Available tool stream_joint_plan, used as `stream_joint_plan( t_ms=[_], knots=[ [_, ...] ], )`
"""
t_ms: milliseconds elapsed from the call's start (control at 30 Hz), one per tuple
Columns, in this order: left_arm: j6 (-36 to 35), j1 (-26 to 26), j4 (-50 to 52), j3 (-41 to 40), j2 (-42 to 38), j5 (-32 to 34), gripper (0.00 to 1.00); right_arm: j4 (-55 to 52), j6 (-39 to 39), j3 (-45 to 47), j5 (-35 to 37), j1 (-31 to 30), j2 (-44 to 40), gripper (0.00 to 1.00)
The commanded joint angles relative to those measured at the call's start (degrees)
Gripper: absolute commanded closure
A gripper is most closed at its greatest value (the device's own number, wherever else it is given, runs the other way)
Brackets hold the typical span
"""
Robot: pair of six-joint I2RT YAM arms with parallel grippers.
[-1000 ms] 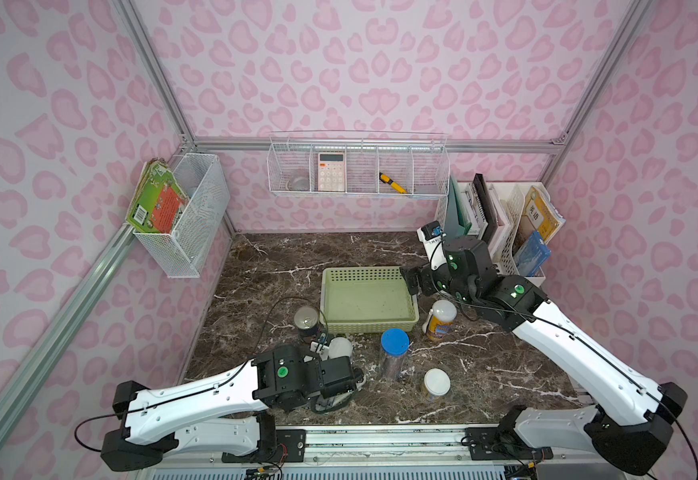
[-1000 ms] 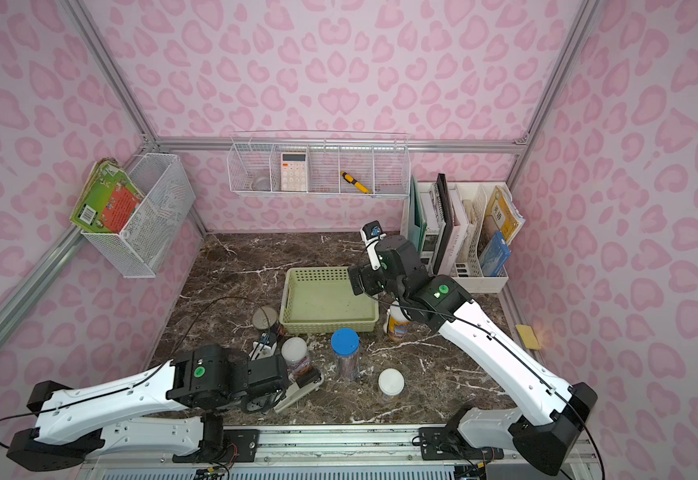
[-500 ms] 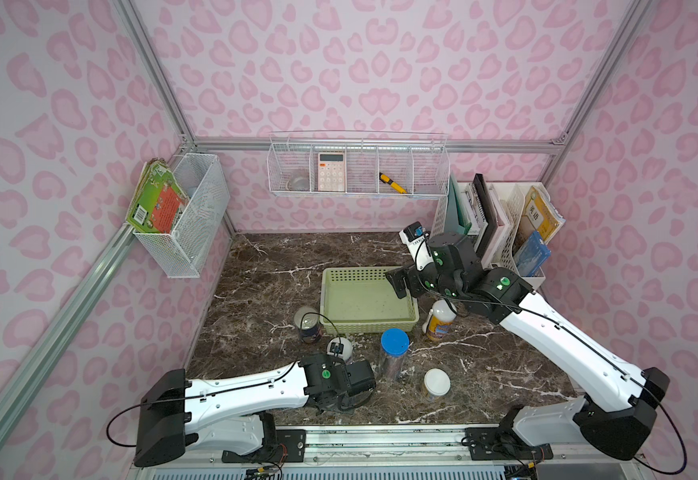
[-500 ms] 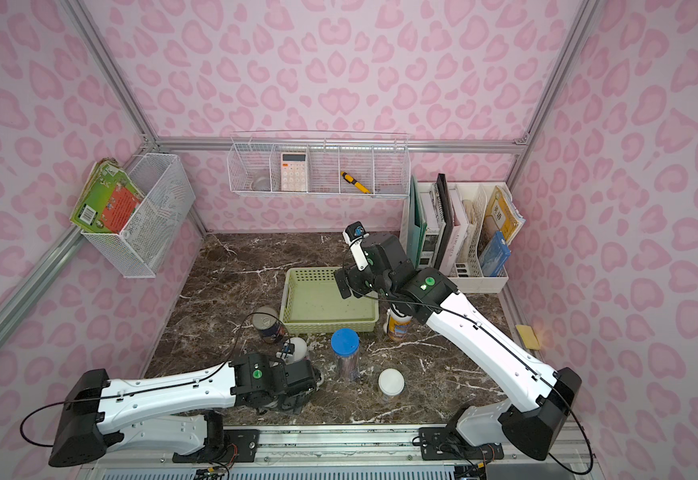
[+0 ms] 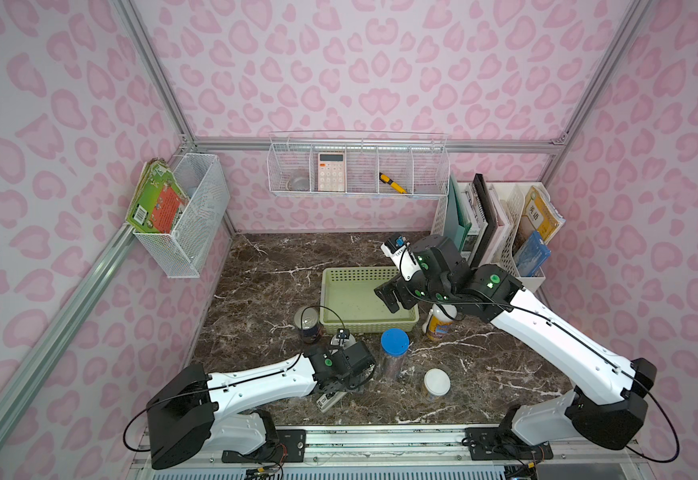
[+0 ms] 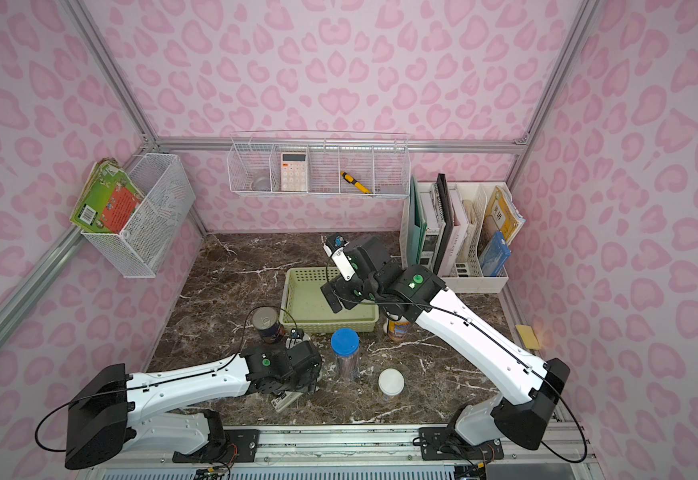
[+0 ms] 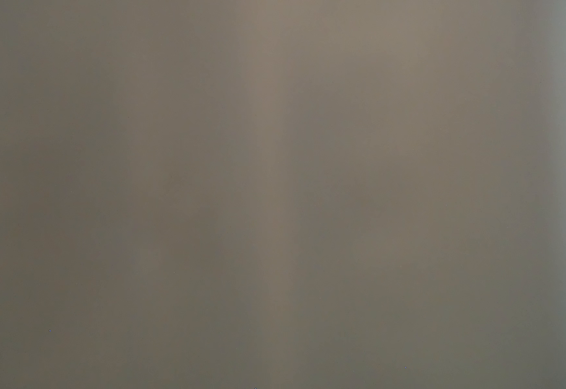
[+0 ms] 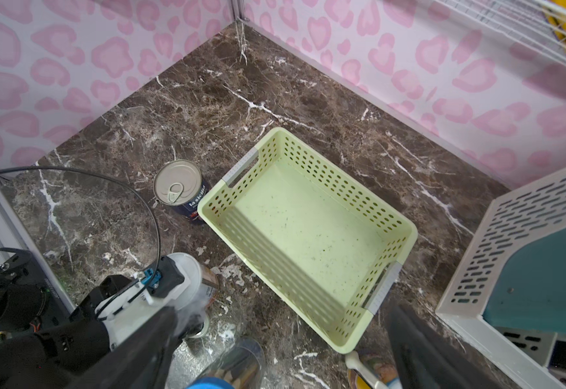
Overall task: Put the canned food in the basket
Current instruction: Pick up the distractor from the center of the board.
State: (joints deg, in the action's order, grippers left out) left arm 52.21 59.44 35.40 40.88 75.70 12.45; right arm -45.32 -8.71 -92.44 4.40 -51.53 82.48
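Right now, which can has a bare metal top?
The dark-blue-labelled can with the pull tab, upright beside a corner of the green basket; the other cans have white lids.

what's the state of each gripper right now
left gripper: cannot tell, its jaws are hidden under the wrist and its wrist view is blank
right gripper: open, holding nothing, above the basket

Basket point(image 6: 291, 291): pale green, mid-bench.
Right gripper point(image 6: 337, 303): over the basket, jaws apart.
Silver-topped can point(image 6: 265, 319): upright, just beside the basket's near left corner.
Orange-labelled can point(image 6: 399, 329): near the opposite corner, partly under the right arm.
White-lidded can point(image 6: 390, 380): upright, nearer the front.
Blue-lidded jar point(image 6: 344, 344): before the basket.
Left gripper point(image 6: 293, 390): low beside the jar, jaws hidden under the wrist.
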Motion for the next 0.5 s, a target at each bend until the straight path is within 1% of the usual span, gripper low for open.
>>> stream_joint_plan(
  t_ms=[0, 200, 300, 467],
  knots=[
    [-0.6, -0.4, 4.4, -2.3, 2.0, -10.9, 0.20, -3.1, 0.2, -0.5, -3.1, -1.4, 0.1, 0.00],
    [0.2, -0.3, 3.2, -3.9, 2.1, -15.3, 0.26, -9.6, 0.8, -1.8, -6.6, -4.4, 0.6, 0.00],
    [0.9, 0.1, 3.7, -5.1, 1.3, -16.4, 0.27, -13.9, 1.0, -1.9, -5.7, -5.3, 1.9, 0.01],
    [1.3, 0.6, 4.7, -5.7, 1.0, -18.1, 0.28, -17.0, 1.0, -2.5, -6.6, -6.4, 4.2, 0.00]
  ],
)
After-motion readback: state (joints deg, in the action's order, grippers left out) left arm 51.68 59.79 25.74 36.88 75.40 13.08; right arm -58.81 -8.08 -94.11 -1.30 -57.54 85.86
